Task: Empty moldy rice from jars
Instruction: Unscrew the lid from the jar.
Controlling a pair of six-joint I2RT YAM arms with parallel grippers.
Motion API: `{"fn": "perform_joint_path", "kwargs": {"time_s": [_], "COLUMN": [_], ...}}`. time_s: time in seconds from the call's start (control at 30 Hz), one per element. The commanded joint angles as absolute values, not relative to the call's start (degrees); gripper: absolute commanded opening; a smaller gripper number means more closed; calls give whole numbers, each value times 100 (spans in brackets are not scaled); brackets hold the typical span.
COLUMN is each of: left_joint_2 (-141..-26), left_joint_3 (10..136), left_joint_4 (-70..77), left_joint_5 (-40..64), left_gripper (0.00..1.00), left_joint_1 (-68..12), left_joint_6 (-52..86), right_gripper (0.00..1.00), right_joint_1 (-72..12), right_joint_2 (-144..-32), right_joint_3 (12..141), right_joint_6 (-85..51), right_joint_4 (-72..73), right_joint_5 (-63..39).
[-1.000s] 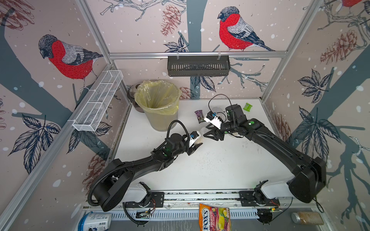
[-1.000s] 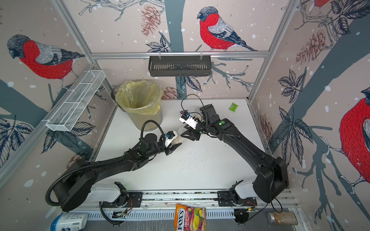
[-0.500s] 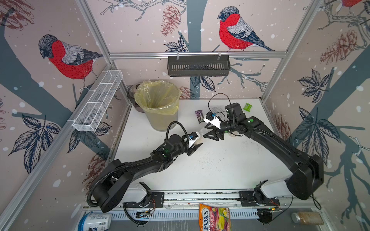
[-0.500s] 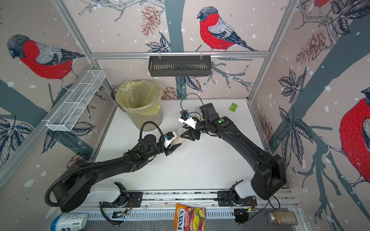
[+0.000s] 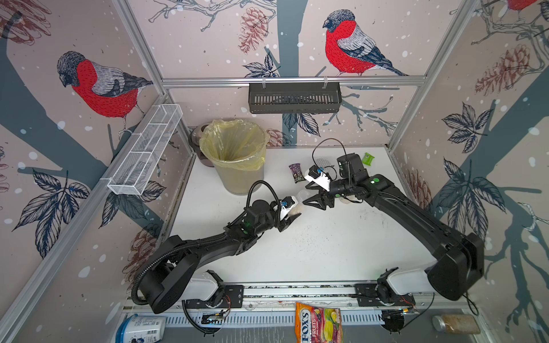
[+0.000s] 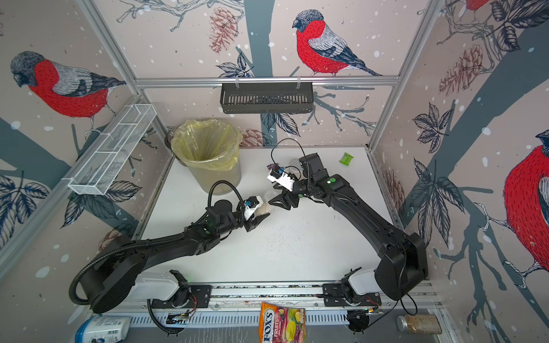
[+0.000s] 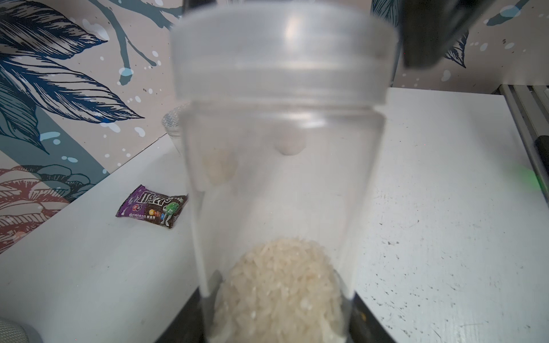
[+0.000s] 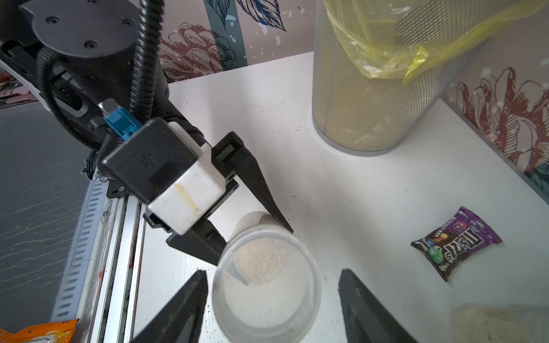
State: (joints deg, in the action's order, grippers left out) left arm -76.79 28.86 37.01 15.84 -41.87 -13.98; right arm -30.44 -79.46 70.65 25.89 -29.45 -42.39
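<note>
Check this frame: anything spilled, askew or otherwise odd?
Yes. Fine grains and dark specks lie scattered on the white table near the left gripper, which holds a tipped, lidded jar. They look like spillage.

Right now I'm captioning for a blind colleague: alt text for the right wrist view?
A lidded jar with rice at its far end, held by the left gripper, faces the camera between the fingers of the open right gripper, untouched by them. Behind, on the table, are a bin with a yellow bag and a candy packet.
</note>
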Motion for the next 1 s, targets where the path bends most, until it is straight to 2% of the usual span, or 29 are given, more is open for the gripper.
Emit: {"fn": "perform_joint_path", "kwargs": {"time_s": [0.0, 0.17, 0.33, 0.37, 0.47, 0.57, 0.67, 0.8, 0.97], "left_joint_2": [-7690, -7726, -7734, -7739, -7734, -7744, -7763, -7882, -7963], "left_joint_3": [2883, 2867, 2837, 2817, 2773, 2745, 2666, 2688, 2715], "left_joint_4": [4141, 4213, 4301, 4319, 4368, 4386, 4535, 4597, 4580], "left_joint_5": [1530, 1490, 1306, 1256, 1157, 1075, 950, 817, 852], "left_gripper": [0, 0, 0, 0, 0, 0, 0, 0, 0], "left_joint_1": [-4192, -4192, -4192, -4192, -4192, -4192, -4192, -4193, -4200], "left_joint_6": [-1468, -1468, -1483, -1500, -1554, -1595, -1641, -1755, -1810], "right_gripper": [73, 77, 83, 84, 87, 84, 81, 81, 81], "right_joint_1": [-2895, -2635, -2531, -2605, -2953, -2903, -3060, -3512, -3700], "right_joint_2": [-7693, -7218, -6987, -6990, -7152, -7709, -8049, -8351, -8631], "right_joint_3": [6891, 6542, 6445, 6544, 7230, 7879, 8252, 8576, 8675], "right_joint_6": [2377, 1931, 95, -224, -1310, -2531, -3124, -3452, -3696], "right_joint_4": [-2570, -2089, -1448, -1553, -2397, -3457, -4330, -4801, -4834], "right_joint_5": [-4491, -4746, -4448, -4315, -2477, -2098, -1830, -1340, -1343]}}
